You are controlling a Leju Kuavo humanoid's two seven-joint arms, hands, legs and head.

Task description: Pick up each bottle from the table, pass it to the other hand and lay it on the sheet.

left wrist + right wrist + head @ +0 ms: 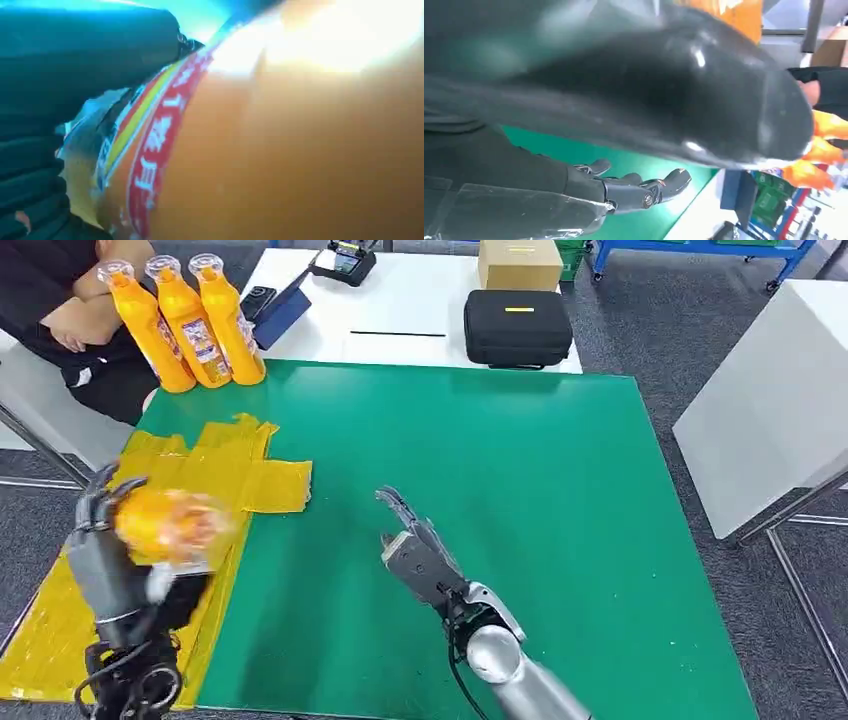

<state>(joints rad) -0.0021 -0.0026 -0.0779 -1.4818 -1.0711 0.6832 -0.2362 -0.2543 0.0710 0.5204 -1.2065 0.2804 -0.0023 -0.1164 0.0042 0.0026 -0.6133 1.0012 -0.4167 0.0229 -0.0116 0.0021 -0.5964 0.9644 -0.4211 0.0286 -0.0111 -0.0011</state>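
Your left hand [110,560] grips an orange bottle [165,525] at lower left, over the yellow sheet [245,475]; its plastic looks smooth, probably slippery, so hold mid-body at the label; your right hand [415,550] hovers at centre, fingers apart, empty.

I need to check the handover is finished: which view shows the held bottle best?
The head view: the whole orange bottle sits in the left hand over the yellow sheet, the right hand apart from it. The left wrist view shows a blurred close-up of its label; the right wrist view doesn't clearly show it.
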